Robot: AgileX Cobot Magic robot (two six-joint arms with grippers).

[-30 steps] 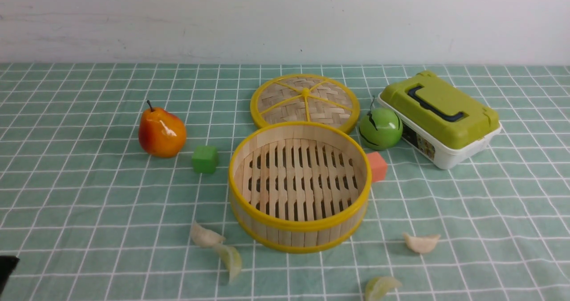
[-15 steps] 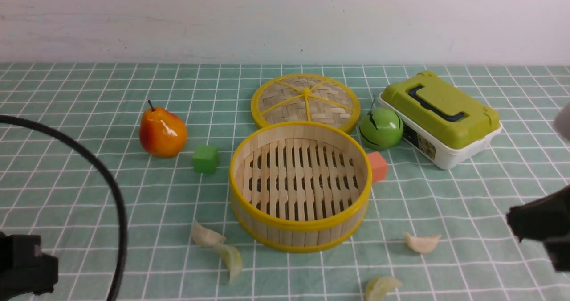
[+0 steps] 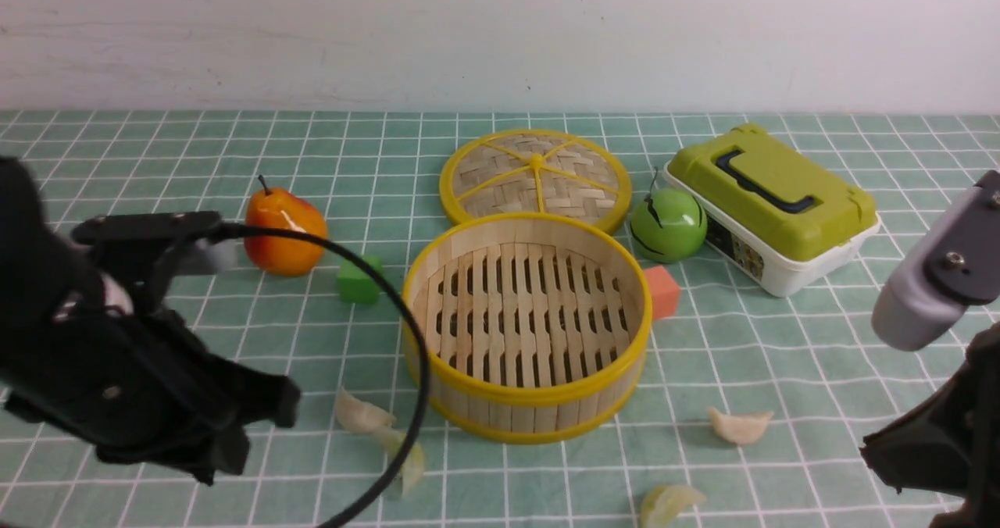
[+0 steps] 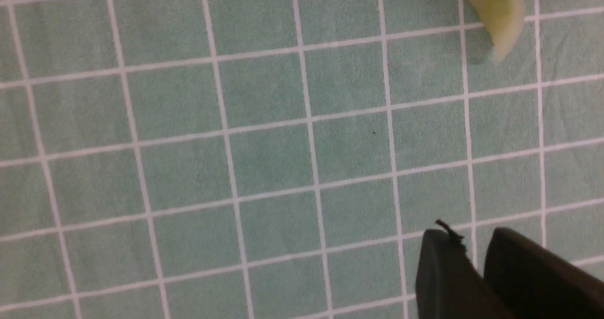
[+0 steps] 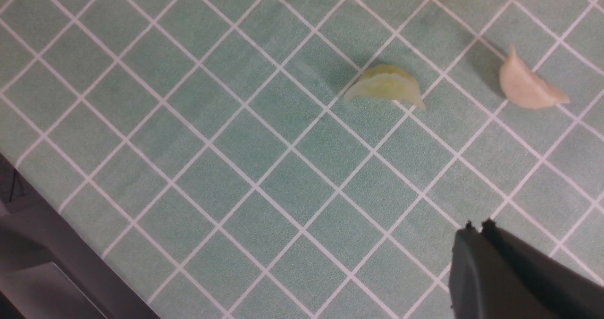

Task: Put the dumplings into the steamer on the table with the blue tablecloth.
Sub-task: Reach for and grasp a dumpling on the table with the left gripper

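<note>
All four dumplings (image 3: pixel 361 415) lay on the blue tablecloth (image 3: pixel 781 356) in front of the steamer (image 3: pixel 531 394), which was empty, so nothing was done yet. My right gripper (image 5: pixel 476 227) was closed, holding nothing. My left gripper (image 4: pixel 472 243) was partly open.

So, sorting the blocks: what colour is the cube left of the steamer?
Green; the cube shows best in the front view.

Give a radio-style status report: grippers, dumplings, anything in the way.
Left gripper partly open, empty; right gripper shut, empty. All four dumplings on the cloth, steamer empty. Black cable loops across the left pair in front view.
</note>
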